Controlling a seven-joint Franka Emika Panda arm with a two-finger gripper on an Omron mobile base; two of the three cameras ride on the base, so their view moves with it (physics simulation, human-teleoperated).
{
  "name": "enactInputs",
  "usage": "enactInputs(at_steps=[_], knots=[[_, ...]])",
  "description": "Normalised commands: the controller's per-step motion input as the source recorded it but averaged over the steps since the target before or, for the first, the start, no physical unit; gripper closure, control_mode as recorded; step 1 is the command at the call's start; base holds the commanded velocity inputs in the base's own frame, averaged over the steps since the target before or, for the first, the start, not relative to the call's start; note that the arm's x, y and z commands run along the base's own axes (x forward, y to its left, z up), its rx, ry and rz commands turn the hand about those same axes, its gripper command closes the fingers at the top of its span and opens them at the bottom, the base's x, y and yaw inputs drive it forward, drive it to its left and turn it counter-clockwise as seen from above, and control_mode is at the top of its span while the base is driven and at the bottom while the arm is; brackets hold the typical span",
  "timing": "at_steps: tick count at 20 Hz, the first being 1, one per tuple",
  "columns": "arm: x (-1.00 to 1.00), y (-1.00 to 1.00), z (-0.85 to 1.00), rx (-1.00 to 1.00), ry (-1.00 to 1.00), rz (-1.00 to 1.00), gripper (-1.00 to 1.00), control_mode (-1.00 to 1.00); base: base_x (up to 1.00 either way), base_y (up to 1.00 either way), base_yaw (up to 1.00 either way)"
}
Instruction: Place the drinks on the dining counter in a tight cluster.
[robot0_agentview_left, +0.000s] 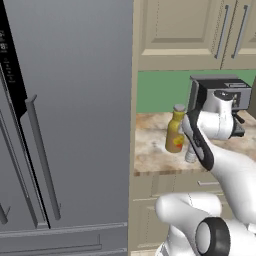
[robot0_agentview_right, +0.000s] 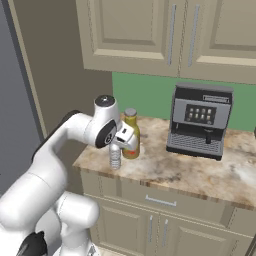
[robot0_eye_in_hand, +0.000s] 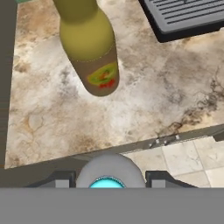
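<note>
Directly beneath the fingers (robot0_eye_in_hand: 109, 180) a small clear plastic water bottle with a blue cap (robot0_eye_in_hand: 109, 177) is held in the air just off the front edge of the marbled tabletop (robot0_eye_in_hand: 144, 105); it is apparently grasped at the neck. Light, thin-walled and slippery, it should be squeezed gently.

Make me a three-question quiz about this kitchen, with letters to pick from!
1. Where is the large amber-yellow bottle with the grey cap?
A. on the tan marbled stone counter
B. on the floor
C. on top of the grey coffee machine

2. What colour is the cap of the small clear water bottle?
A. red
B. blue
C. black

3. How is the amber-yellow bottle?
A. lying down
B. upside down
C. standing upright

Answers:
1 A: it stands on the counter, left of the coffee machine.
2 B: the hand view shows a bright blue cap.
3 C: its cap points up in both base views.
</note>
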Motion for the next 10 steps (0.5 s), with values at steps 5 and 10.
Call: enactInputs(at_steps=[5,10], knots=[[-0.39,0.00,0.33,0.00,0.00,0.00,1.00,-1.00,0.00,0.00,0.00],[-0.16,0.00,0.07,0.00,0.00,0.00,1.00,-1.00,0.00,0.00,0.00]])
